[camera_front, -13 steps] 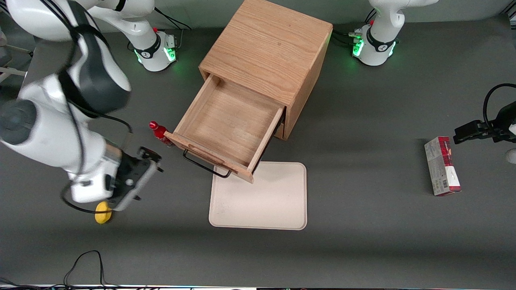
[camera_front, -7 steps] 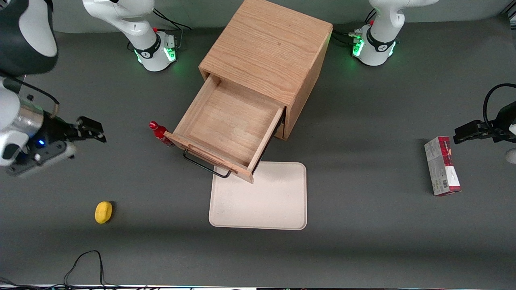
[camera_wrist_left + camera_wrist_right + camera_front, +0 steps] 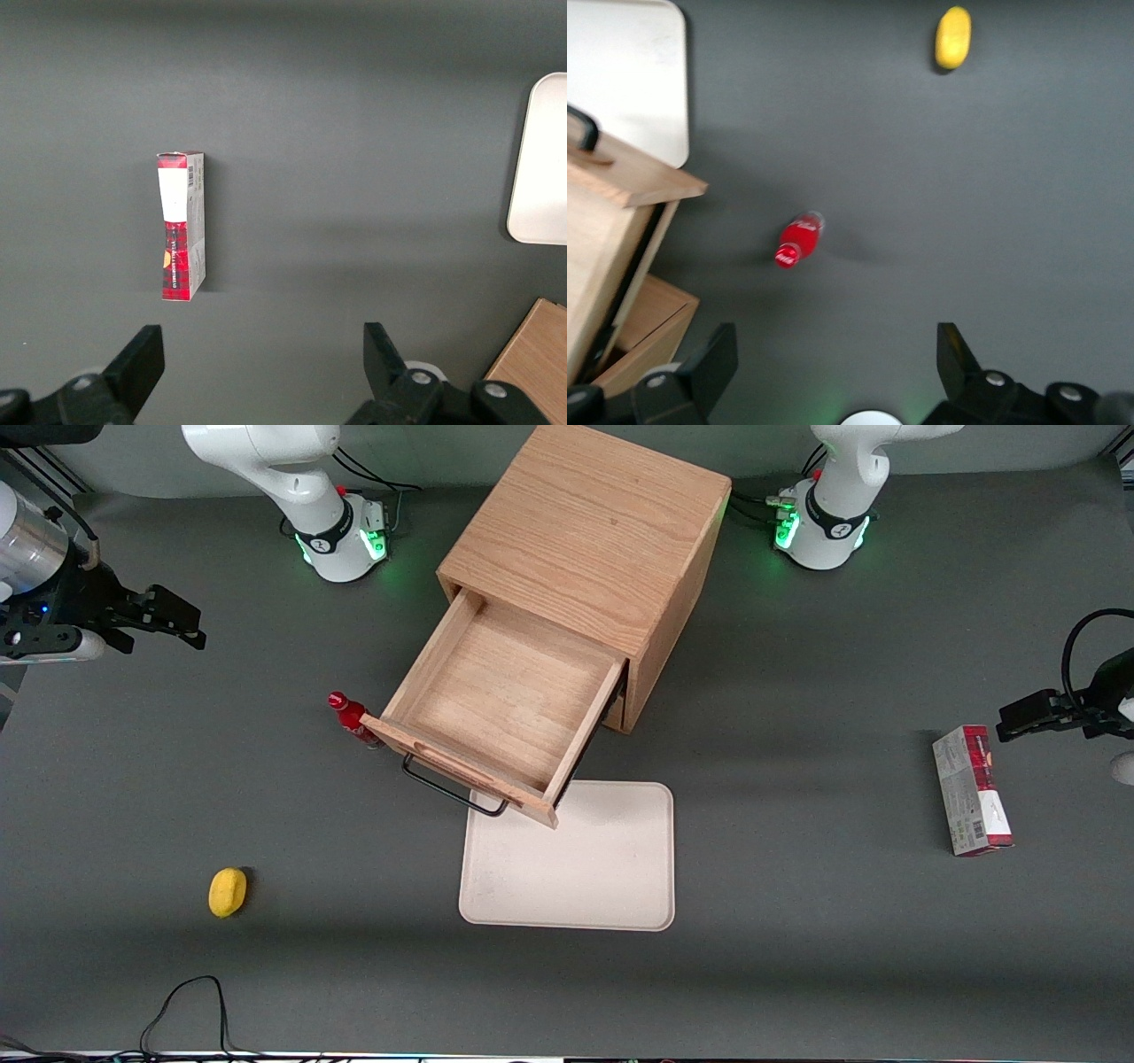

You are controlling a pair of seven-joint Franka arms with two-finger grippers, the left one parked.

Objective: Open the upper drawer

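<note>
The upper drawer (image 3: 500,708) of the light-oak cabinet (image 3: 589,536) is pulled well out, showing its plain wood inside with nothing in it. Its black bar handle (image 3: 452,790) hangs over the edge of the white tray. The drawer's corner also shows in the right wrist view (image 3: 620,177), with the lower drawer (image 3: 642,341) under it. My right gripper (image 3: 173,618) is open and holds nothing, high above the table at the working arm's end, well away from the drawer. In the right wrist view the gripper (image 3: 837,354) has its fingers wide apart.
A red bottle (image 3: 353,717) stands beside the drawer's front corner. A white tray (image 3: 585,868) lies in front of the cabinet. A yellow lemon-like object (image 3: 228,892) lies near the working arm's end. A red-and-white box (image 3: 972,790) lies toward the parked arm's end.
My right gripper has drawn away from the drawer handle area, rising and moving farther from the camera toward the working arm's end. The drawer stays pulled out.
</note>
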